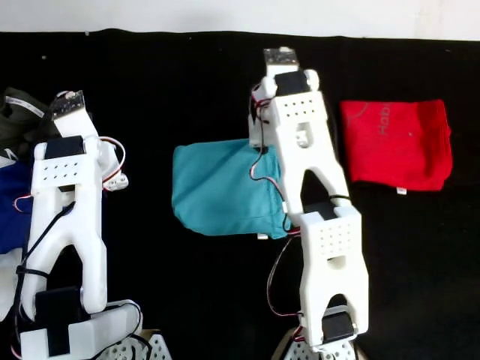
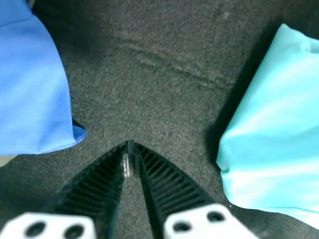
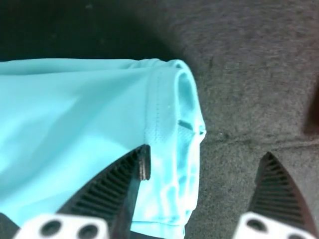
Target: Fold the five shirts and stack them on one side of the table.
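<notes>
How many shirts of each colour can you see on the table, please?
Teal shirt: 1
Red shirt: 1
Blue shirt: 1
Dark olive shirt: 1
Total: 4 shirts; a pale cloth at the left edge may be a fifth.

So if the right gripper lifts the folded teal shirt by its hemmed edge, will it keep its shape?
Probably not: the teal shirt looks thin and soft, so it would likely droop and unfold. It lies flat, so it seems light. The black table cover looks rough; pushing may bunch the cloth.

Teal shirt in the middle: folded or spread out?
Folded. The teal shirt lies as a compact rectangle, no sleeves sticking out, its layered edge under the right pincer.
</notes>
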`<move>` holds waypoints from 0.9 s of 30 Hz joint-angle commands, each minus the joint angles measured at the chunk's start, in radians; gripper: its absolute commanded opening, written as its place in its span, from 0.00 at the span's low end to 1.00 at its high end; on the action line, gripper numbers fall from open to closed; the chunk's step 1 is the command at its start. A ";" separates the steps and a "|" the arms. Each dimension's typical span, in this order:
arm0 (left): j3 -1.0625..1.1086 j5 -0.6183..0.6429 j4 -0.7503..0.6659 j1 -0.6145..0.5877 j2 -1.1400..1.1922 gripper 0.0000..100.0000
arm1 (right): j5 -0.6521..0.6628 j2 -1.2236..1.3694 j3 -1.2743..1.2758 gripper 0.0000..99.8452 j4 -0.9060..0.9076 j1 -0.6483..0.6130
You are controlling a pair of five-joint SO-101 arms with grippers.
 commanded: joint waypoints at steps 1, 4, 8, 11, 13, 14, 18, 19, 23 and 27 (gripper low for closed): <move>-0.012 -0.005 -0.015 -0.005 -0.004 0.01 | -0.009 -0.048 -0.005 0.33 -0.013 -0.038; -0.010 -0.005 -0.015 -0.008 -0.004 0.01 | -0.009 -0.044 -0.031 0.33 -0.015 -0.038; -0.013 -0.005 -0.015 -0.008 -0.004 0.01 | -0.006 -0.044 -0.110 0.33 -0.007 -0.002; -0.013 -0.006 -0.028 -0.008 -0.005 0.01 | -0.006 -0.041 -0.137 0.33 0.019 0.048; -0.013 -0.006 -0.037 -0.008 -0.005 0.01 | -0.009 -0.041 -0.124 0.33 0.022 0.082; -0.013 -0.006 -0.037 -0.008 -0.005 0.01 | -0.009 -0.039 -0.110 0.33 0.022 0.094; -0.013 -0.006 -0.051 -0.004 -0.005 0.01 | -0.017 -0.038 -0.064 0.33 0.019 0.088; -0.013 -0.006 -0.051 -0.004 -0.005 0.01 | -0.038 -0.038 -0.065 0.33 0.019 0.079; -0.013 -0.006 -0.051 -0.004 -0.005 0.01 | -0.097 -0.041 -0.065 0.33 0.019 0.019; -0.013 -0.006 -0.051 -0.004 -0.005 0.01 | -0.094 -0.035 -0.056 0.33 0.019 -0.064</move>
